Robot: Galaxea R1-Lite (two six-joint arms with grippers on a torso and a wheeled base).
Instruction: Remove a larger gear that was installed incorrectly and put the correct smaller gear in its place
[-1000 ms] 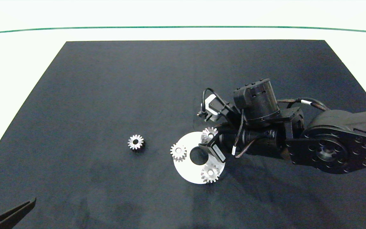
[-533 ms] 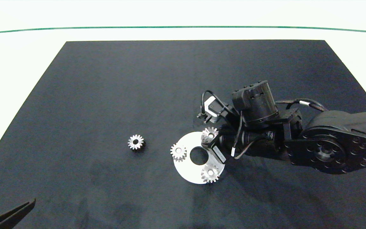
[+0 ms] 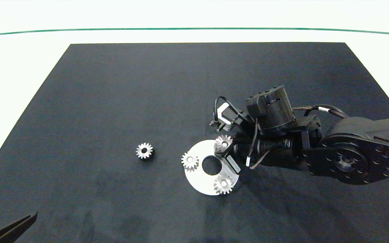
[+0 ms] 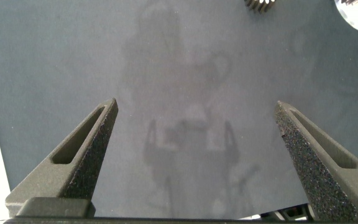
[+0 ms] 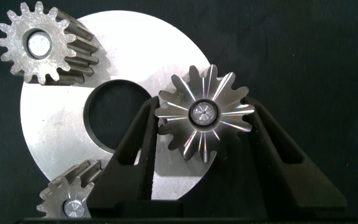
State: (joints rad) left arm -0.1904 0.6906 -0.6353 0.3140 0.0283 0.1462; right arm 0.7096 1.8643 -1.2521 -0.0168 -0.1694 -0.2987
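Over the last second the right arm had crept a little lower and toward the left of the head view, then all but stopped, while none of the gears had shifted. This suggested the approach was finished and the grasp was the step in hand. The right gripper [image 5: 202, 111] sat over the metal disc [image 3: 198, 179], right of centre in the head view. Its fingers were set narrowly on either side of the larger gear [image 5: 204, 115], close against the tooth tips. No clamping could be made out, and the gear was still seated on the disc's upper right edge. This gear stood with its bore axis upright, square to the disc, and its flat face and centre pin pointed up at the wrist camera. It had no long axis across the table, so any grip across its width would probably serve. Two short gears [image 3: 189, 161] [image 3: 223, 184] occupied the disc's left and lower edges. The smaller gear [image 3: 144, 150] lay flat and bore-up on the black mat [image 3: 113, 84], left of the disc and well apart from it. The left gripper [image 4: 197, 155] was parked at the lower left corner of the head view with its fingers spread wide and nothing between them.
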